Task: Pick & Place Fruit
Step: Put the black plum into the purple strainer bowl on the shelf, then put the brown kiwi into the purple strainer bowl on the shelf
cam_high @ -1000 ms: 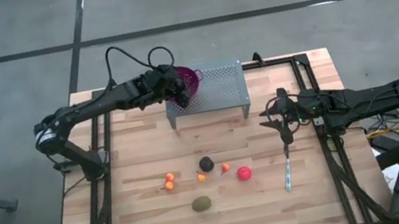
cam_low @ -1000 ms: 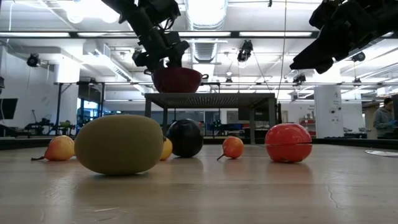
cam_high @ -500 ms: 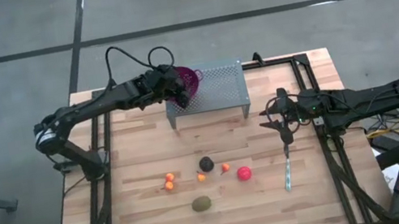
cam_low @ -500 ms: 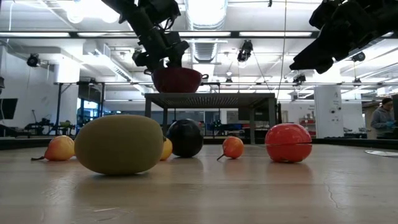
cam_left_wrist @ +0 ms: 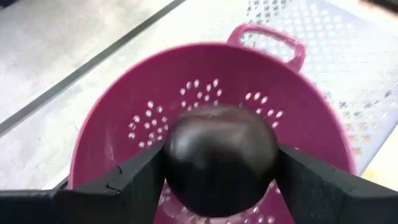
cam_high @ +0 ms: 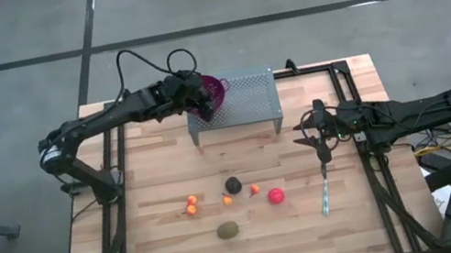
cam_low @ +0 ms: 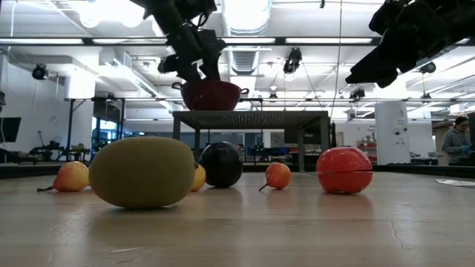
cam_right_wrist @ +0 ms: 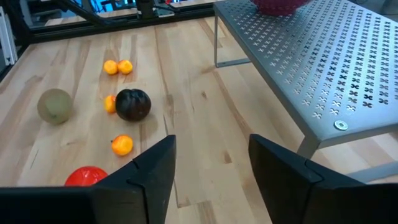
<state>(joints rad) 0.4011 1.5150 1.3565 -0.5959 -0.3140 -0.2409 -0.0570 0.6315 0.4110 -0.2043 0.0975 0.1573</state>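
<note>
Left wrist view shows the left pincer (cam_left_wrist: pixel 217 180) clamped on a dark brown-black ball (cam_left_wrist: pixel 221 158), one finger pressed to each side, directly above the inside of the purple colander (cam_left_wrist: pixel 124 124). From the high view, that pincer (cam_high: pixel 199 97) sits at the upper middle of the frame, over the colander (cam_high: pixel 213 89), which rests on the left end of a perforated metal stand (cam_high: pixel 244 100) at the far edge of the tabletop (cam_high: pixel 163 249). In the low view the colander (cam_low: pixel 211 94) stands on the stand (cam_low: pixel 252 115) just under the left arm.

The other fruit lies on the tabletop in the lower middle of the high view: a second dark ball (cam_high: pixel 233 185), a red ball (cam_high: pixel 276 196) to its lower right, an olive-green oval (cam_high: pixel 228 230) below it, and tiny orange pieces (cam_high: pixel 191 205) scattered either side of the dark ball. A slim teal stick (cam_high: pixel 324 195) lies right of the red ball.

The right pincer (cam_high: pixel 315 137) hovers at the right middle of the frame, above the tabletop near the stand's right end; in the right wrist view its fingers (cam_right_wrist: pixel 149 171) are spread apart with nothing between them.
</note>
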